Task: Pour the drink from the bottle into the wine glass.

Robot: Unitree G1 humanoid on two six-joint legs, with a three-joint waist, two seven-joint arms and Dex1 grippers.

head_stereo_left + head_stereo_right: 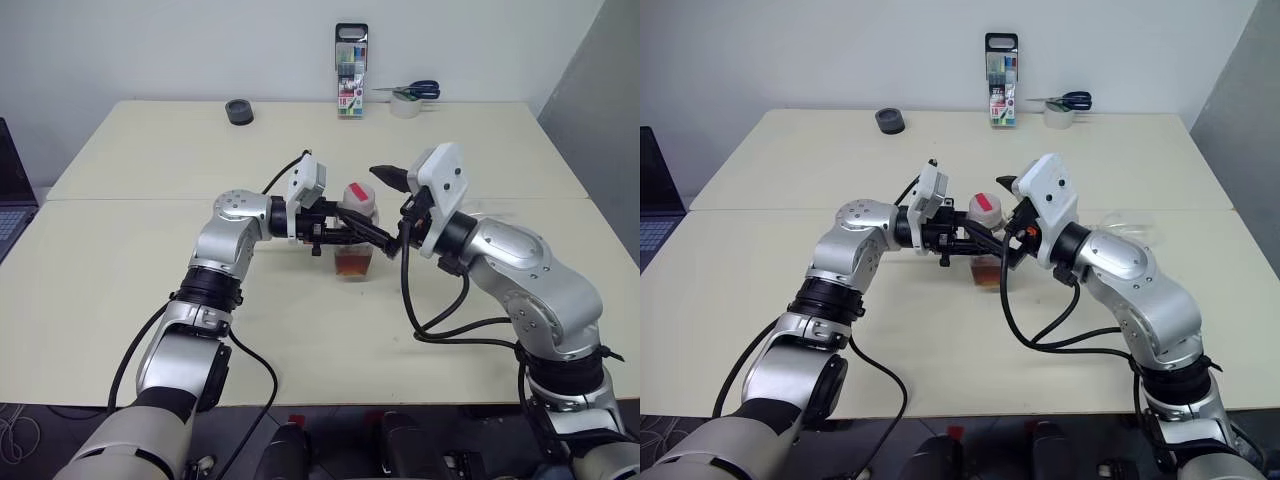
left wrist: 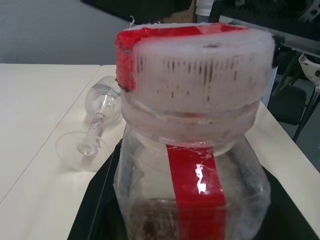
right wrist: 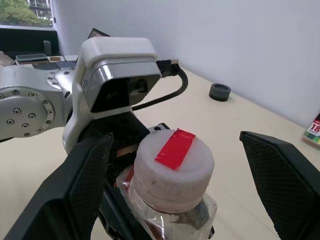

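Left gripper (image 1: 372, 237) clamped on small clear plastic bottle (image 1: 355, 240) with red-and-white cap (image 1: 356, 198), reddish-brown drink (image 1: 354, 264) low inside, held upright above cream table (image 1: 150, 160), right gripper (image 3: 175, 185) spread wide either side of cap, clear stemmed wine glass (image 2: 95, 125) lying on its side just beyond

Bottle (image 1: 356, 232) mid-table, wine glass (image 2: 97, 120) toppled to its right.

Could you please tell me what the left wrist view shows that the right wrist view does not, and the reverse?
Left wrist view alone: the wine glass lying on its side on the table, and the bottle's red label strip. Right wrist view alone: the right hand open on either side of the cap, and a black ring farther back. Both: the bottle and its red-and-white cap.
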